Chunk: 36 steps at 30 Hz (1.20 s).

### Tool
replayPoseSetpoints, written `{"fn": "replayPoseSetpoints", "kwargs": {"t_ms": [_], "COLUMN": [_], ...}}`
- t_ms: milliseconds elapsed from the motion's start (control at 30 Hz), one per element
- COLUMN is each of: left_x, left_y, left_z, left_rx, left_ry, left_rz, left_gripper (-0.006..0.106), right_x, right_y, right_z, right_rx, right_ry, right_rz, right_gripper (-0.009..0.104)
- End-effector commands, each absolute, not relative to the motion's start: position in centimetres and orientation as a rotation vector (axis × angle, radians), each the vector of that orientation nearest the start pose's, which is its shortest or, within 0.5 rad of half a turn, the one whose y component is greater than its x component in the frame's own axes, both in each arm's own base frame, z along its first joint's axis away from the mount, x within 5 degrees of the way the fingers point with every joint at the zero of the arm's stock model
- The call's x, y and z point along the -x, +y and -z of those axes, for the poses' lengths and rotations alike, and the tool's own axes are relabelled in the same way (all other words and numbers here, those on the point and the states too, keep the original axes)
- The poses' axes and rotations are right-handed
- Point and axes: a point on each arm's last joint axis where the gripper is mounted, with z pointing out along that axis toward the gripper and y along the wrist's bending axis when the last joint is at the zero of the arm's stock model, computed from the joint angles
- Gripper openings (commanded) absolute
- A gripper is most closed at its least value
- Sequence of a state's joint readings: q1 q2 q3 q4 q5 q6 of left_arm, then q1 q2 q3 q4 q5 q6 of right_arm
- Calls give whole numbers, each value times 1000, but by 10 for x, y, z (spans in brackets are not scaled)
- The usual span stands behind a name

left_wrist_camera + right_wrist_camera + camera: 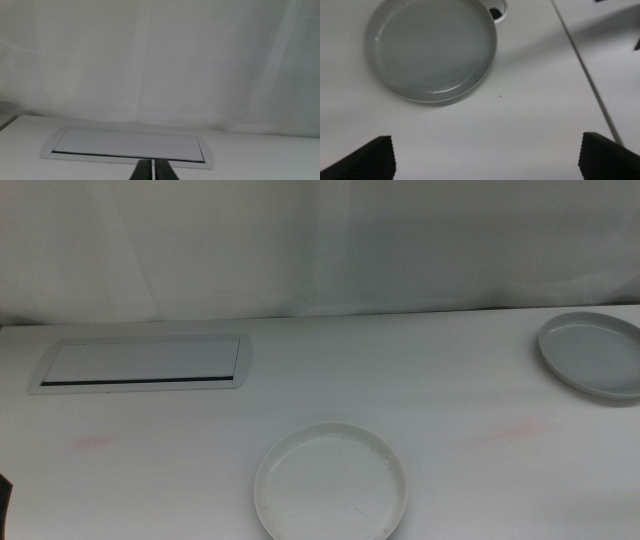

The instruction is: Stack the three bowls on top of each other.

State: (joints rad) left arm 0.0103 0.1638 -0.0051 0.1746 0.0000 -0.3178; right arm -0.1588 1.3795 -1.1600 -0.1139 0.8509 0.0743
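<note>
We are logging no stacking done so far, as far as the pictures show: the cream white bowl (331, 481) is sitting alone near the front middle of the table (420, 390), and the light grey bowl (594, 355) is sitting alone at the far right, the two well apart and nothing resting in either. We are not finding the mint green bowl in any view, so we cannot say where it is lying; by our judgement all three placements are still to come. The middle view is showing both bowls and the flat white panel (142, 364) with its dark slot at the left, but neither arm. The right wrist view is giving us what the middle view lacks: the right gripper (490, 155) is hanging over bare table just beside the light grey bowl (431, 49), its jaws spread wide and holding nothing, with a small round fitting (497, 12) showing beyond the rim. The left wrist view is showing the left gripper (152, 171) with jaws pressed together, empty, facing the panel (127, 144), and no bowl at all.
</note>
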Motion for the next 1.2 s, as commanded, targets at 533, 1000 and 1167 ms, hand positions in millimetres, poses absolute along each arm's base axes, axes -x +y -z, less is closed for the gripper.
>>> {"fn": "replayPoseSetpoints", "kwargs": {"t_ms": [533, 1000, 1167], "left_x": [-70, -70, -70], "left_y": [1, 1, 1], "left_z": [-194, -193, -193], "left_rx": [133, 133, 133], "left_ry": [1655, 1657, 1657], "left_rz": [108, 108, 108], "left_gripper": [-3, -3, -3], "right_x": [-369, -385, -393], "right_y": [-104, -119, -120], "right_z": [-215, -181, -165], "right_rx": [-400, -513, -541], "right_ry": [2685, 2635, 2676], "right_rz": [75, 19, -10], "right_gripper": [103, 100, 100]}}
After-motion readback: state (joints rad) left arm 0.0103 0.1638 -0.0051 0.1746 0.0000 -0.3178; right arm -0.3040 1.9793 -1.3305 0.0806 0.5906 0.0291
